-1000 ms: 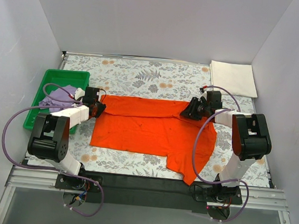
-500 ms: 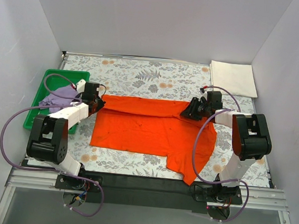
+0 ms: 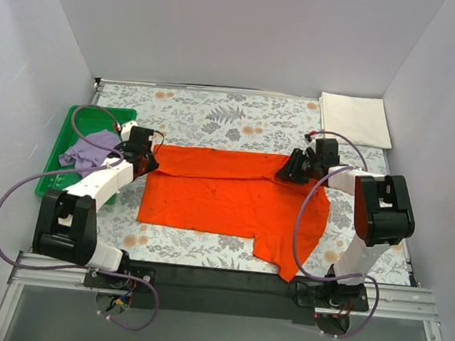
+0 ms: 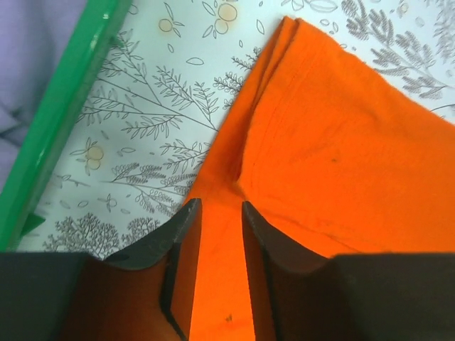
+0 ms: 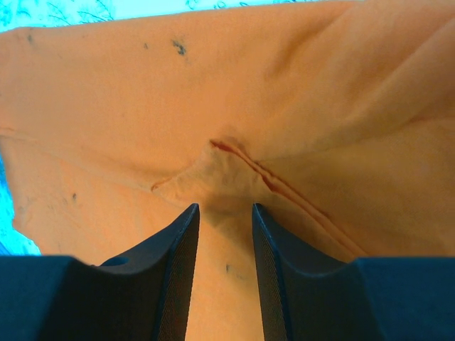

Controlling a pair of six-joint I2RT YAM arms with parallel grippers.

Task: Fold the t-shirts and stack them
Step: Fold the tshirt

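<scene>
- Orange t-shirt [image 3: 225, 198] spread flat across the middle of the flowery table [image 3: 217, 113], with its far edge folded over in a long band and one part reaching down toward the near right.
- Left gripper [image 4: 217, 206] low at the far left corner of the shirt, just beside the green tray [image 3: 88, 114].
- Left fingers [image 4: 181, 263] a little apart, with orange cloth showing in the thin gap between them.
- Cannot tell whether that cloth is pinched or only lying under the jaws.
- A crease in the cloth running right up to the gap, and the folded corner just past the tips.
- Right gripper [image 5: 224, 207] at the far right corner of the shirt, on the folded band.
- Right fingers [image 5: 178, 263] a little apart too, not yet pinching the fold, with the cloth pulled up into a small peak right at the tips.
- Lilac t-shirt [image 3: 88, 147] crumpled inside the tray, near the left arm but clear of its jaws.
- Cream-white t-shirt [image 3: 353, 118] folded flat in the far right corner of the table, well apart from the orange one and from both grippers.
</scene>
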